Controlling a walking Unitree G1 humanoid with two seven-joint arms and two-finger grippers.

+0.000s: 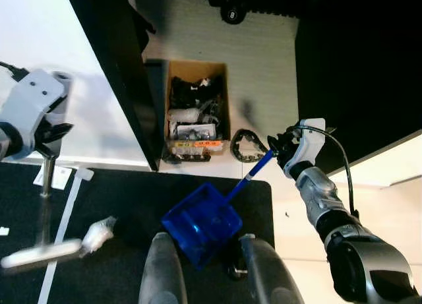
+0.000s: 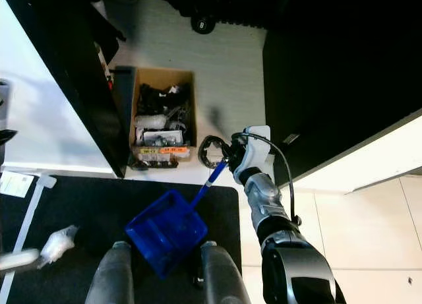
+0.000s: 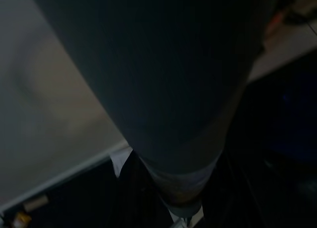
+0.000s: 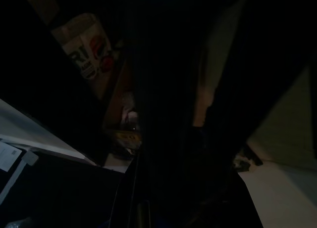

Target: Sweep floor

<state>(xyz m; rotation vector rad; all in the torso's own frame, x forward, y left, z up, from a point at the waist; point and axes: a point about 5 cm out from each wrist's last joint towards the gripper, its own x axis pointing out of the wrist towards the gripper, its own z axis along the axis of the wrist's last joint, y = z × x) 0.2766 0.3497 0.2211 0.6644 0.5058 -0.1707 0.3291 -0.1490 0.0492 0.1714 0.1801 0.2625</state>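
A blue dustpan (image 1: pixel 201 225) rests tilted on the black mat (image 1: pixel 125 205), its blue handle (image 1: pixel 254 172) running up into my right gripper (image 1: pixel 282 148), which is shut on the handle's end. At the left my left gripper (image 1: pixel 49 134) is shut on the metal pole of a broom (image 1: pixel 45 198). The broom's white head (image 1: pixel 39 254) lies on the mat beside a crumpled white wad of plastic wrap. The pole (image 3: pixel 173 114) looms dark and close in the left wrist view.
An open cardboard box (image 1: pixel 194 109) of dark items stands on the pale floor against a black cabinet edge (image 1: pixel 119 66). A black ring-shaped object (image 1: pixel 247 146) lies by the box. White paper slips (image 1: pixel 59 177) lie at the mat's left edge. My legs (image 1: pixel 211 268) stand below.
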